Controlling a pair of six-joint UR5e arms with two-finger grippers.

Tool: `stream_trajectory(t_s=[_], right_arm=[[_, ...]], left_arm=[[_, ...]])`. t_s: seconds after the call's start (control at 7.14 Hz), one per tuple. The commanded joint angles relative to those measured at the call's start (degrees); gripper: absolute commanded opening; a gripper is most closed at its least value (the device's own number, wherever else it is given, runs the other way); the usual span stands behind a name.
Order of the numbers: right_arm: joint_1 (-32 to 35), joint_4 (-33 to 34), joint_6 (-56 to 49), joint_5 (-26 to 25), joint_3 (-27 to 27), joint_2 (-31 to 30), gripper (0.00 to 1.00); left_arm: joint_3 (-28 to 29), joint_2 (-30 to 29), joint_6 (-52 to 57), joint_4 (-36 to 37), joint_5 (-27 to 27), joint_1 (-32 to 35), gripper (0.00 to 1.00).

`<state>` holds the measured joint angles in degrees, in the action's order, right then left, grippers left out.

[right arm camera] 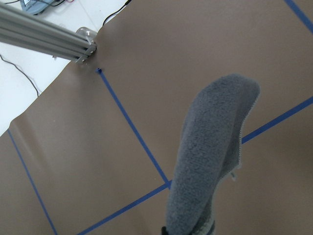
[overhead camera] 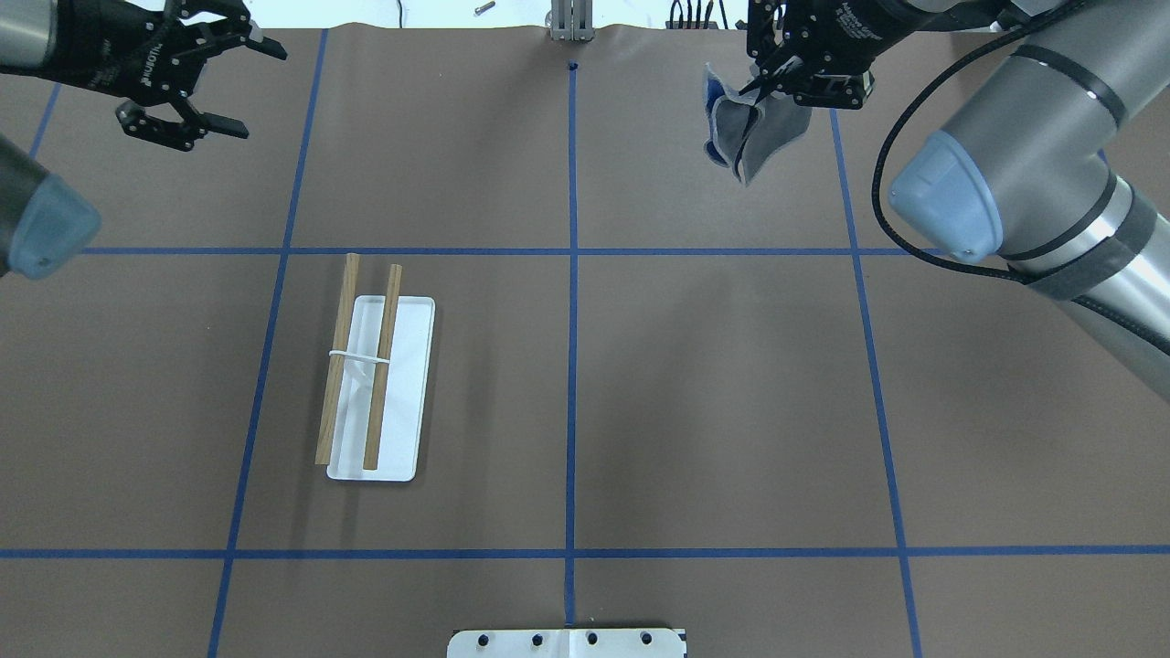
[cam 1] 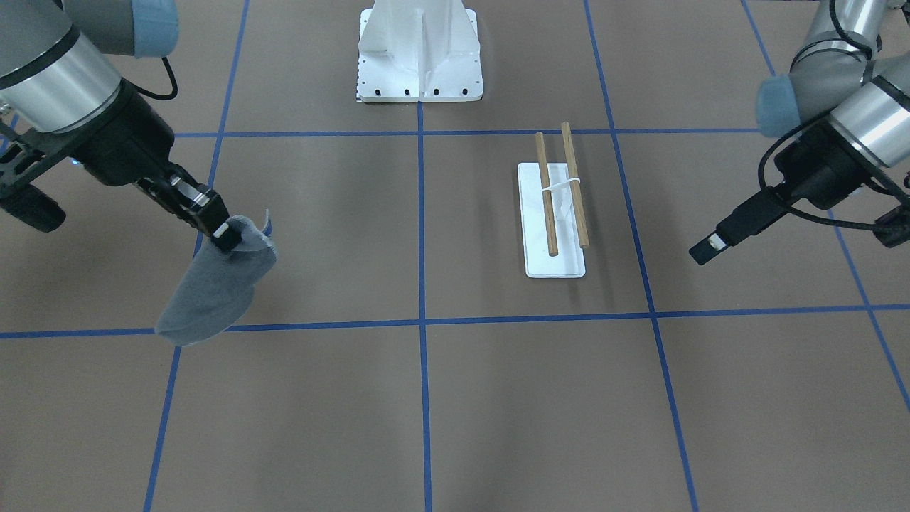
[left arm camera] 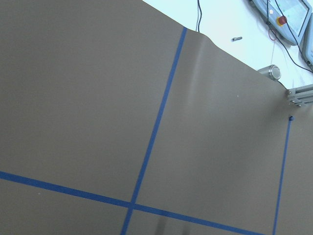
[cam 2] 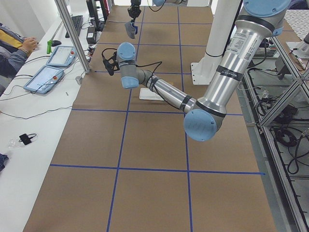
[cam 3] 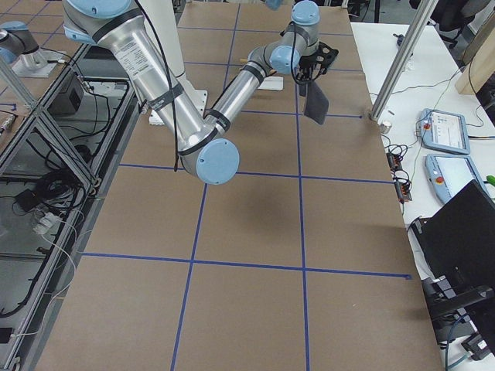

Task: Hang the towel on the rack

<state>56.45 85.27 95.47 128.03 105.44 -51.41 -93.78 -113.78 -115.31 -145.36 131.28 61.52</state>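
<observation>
The towel (cam 1: 213, 291), a dark grey fuzzy cloth, hangs in loose folds from my right gripper (cam 1: 226, 236), which is shut on its top edge and holds it clear above the table. In the overhead view the towel (overhead camera: 751, 128) hangs below the right gripper (overhead camera: 768, 84) right of centre. It fills the lower part of the right wrist view (right arm camera: 210, 156). The rack (overhead camera: 375, 384), a white base with two wooden dowels, stands on the left half of the table, far from the towel; it also shows in the front view (cam 1: 554, 213). My left gripper (overhead camera: 256, 90) is open and empty, at the far left.
The large white bolted pedestal (cam 1: 419, 53) stands at the robot's side of the table. Blue tape lines divide the brown table (overhead camera: 713, 393) into squares. An aluminium post (right arm camera: 49, 36) and operator tablets (cam 2: 53, 67) are beyond the far edge.
</observation>
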Motion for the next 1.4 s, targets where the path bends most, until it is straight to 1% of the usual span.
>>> stream_trajectory(t_s=[0.0, 0.14, 0.28, 0.42, 0.56, 0.7, 0.84, 0.98, 1.26], right_arm=[[-4.48, -1.06, 1.04, -3.29, 0.37, 3.67, 0.0], [-7.03, -4.64, 3.3, -5.75, 0.2, 3.94, 0.0], [-9.32, -8.41, 6.63, -8.56, 0.11, 4.03, 0.0], [-10.91, -10.28, 7.79, -10.93, -0.06, 4.12, 0.0], [-11.62, -10.82, 8.59, -13.74, -0.24, 4.99, 0.0], [-11.97, -11.0, 9.64, -15.08, -0.24, 5.35, 0.0], [-12.24, -11.09, 11.39, -16.13, -0.33, 6.14, 0.0], [-13.2, -12.83, 13.67, -17.71, -0.5, 6.58, 0.0], [-15.83, -15.12, 16.33, -21.4, -0.94, 6.58, 0.0]], left_arm=[[0.0, -0.22, -15.94, -8.34, -7.92, -4.38, 0.98], [0.52, -0.22, -21.3, -12.28, -10.32, -5.44, 0.98], [0.52, -0.48, -25.62, -13.54, -13.04, -7.36, 0.98], [0.52, -1.17, -29.06, -13.98, -13.85, -9.12, 0.98], [0.52, -1.18, -33.09, -16.86, -14.64, -11.84, 0.98], [0.35, -1.18, -39.14, -19.06, -17.6, -14.47, 0.98], [0.26, -1.18, -42.77, -21.09, -20.42, -16.85, 0.98], [0.17, -1.27, -43.67, -22.15, -22.54, -18.35, 0.98], [0.09, -2.06, -43.77, -22.16, -24.48, -19.07, 0.98]])
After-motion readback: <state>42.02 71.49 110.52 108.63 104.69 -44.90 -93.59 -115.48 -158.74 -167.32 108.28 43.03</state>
